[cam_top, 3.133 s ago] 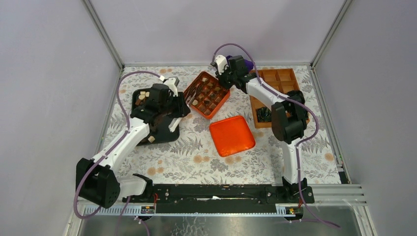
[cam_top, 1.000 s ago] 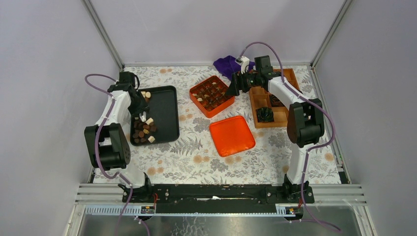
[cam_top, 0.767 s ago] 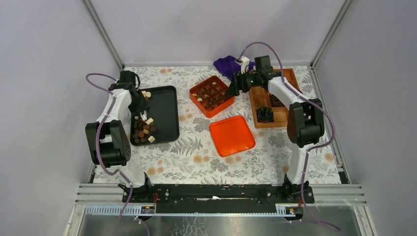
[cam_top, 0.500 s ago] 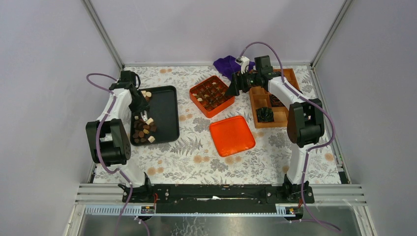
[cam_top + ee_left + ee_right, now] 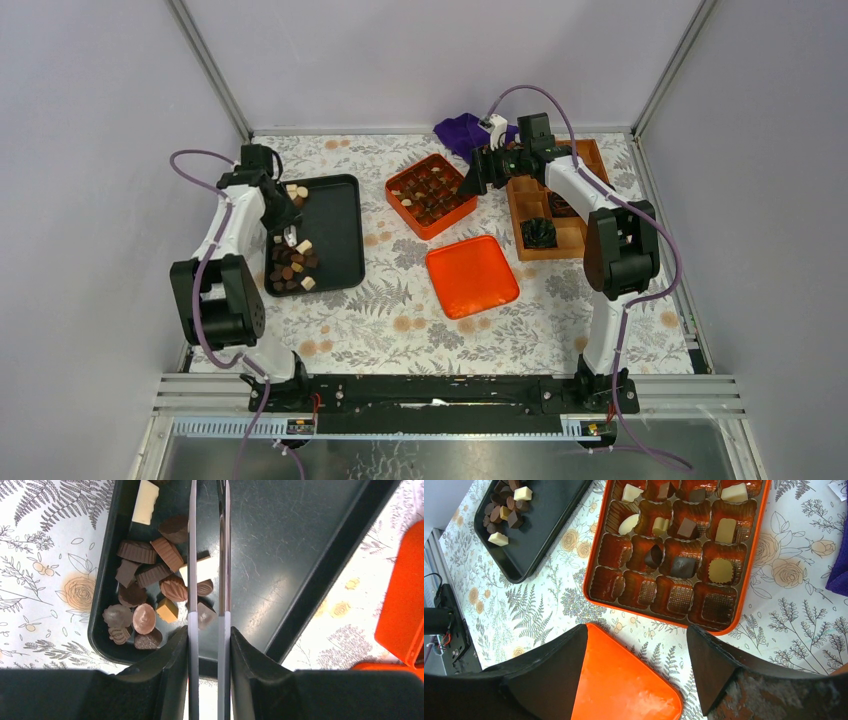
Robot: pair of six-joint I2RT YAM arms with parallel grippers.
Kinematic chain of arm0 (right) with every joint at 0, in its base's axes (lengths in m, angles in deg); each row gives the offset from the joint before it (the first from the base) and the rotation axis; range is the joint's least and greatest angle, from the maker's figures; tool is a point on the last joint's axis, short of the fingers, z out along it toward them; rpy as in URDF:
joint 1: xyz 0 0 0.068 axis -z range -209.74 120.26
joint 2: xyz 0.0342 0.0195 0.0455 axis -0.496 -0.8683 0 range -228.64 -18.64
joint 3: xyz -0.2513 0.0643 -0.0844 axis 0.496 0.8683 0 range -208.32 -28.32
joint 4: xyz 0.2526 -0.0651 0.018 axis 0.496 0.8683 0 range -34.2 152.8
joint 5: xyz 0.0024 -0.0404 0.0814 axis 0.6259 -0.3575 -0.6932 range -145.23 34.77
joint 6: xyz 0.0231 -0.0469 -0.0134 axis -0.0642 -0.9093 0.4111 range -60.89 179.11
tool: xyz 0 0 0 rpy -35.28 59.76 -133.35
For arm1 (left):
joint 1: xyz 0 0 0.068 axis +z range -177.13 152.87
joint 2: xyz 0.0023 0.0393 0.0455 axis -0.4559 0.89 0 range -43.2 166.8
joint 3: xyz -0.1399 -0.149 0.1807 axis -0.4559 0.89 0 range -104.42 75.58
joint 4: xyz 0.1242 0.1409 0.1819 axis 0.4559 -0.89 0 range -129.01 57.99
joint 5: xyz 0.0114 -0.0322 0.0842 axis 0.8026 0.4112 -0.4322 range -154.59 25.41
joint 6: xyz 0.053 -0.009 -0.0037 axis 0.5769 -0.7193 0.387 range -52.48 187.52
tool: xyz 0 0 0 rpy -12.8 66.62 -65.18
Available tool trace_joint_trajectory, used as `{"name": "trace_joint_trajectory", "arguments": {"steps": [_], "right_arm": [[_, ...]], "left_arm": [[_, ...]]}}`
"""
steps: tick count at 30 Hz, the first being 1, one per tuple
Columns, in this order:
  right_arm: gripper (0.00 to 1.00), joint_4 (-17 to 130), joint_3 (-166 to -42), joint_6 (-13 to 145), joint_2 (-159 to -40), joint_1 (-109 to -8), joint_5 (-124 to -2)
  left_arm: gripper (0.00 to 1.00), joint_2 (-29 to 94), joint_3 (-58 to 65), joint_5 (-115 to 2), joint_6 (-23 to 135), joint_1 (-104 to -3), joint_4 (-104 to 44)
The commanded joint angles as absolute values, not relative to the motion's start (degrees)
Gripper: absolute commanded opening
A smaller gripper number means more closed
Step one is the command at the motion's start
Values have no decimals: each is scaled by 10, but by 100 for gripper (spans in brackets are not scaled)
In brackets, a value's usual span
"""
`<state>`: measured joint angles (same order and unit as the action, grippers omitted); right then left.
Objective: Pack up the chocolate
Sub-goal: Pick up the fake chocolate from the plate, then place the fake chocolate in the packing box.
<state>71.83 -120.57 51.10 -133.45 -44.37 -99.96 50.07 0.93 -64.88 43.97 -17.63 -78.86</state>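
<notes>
The left claw (image 5: 206, 495) hangs over the heap of chocolate (image 5: 150, 580) at one end of the black tray (image 5: 300, 555). It grips a pair of metal tongs, whose two thin arms are close together and run out of the wrist view at the top, so the tips are cut off. A cream-white piece and a few dark ones show in the narrow gap and partly behind the tongs; whether any is pinched cannot be told. From above, the arm covers part of the heap. The right claw (image 5: 637, 630) is spread wide, released and holding nothing, beside the orange box (image 5: 592, 575). More pieces sit in some of the box's ribbed cups, and its far row is cropped by the frame. The orange lid (image 5: 624, 680) lies flat on the floral surface (image 5: 400, 310), partly masked by the claw's dark fingers. A purple cloth (image 5: 839, 570) and a white tag (image 5: 838, 486) are clipped at the wrist view's edge, the tag's print too small to read.
</notes>
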Motion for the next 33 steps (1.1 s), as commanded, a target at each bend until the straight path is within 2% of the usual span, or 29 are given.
{"name": "trace_joint_trajectory", "arguments": {"steps": [1, 10, 16, 25, 33], "right_arm": [[80, 711, -1208, 511, -1327, -447, -1024], [80, 727, -1201, 494, -1315, -446, -1043], [80, 742, -1188, 471, -1301, -437, -1054], [80, 745, -1178, 458, -1295, -427, -1049], [80, 740, -1170, 456, -1293, -426, -1046]], "left_arm": [[0, 439, 22, -611, 458, -171, -786], [0, 329, 87, -420, 487, -181, -746], [0, 281, 127, -347, 482, -259, -674], [0, 320, 118, -421, 473, -439, -606], [0, 399, 44, -496, 487, -506, -638]]}}
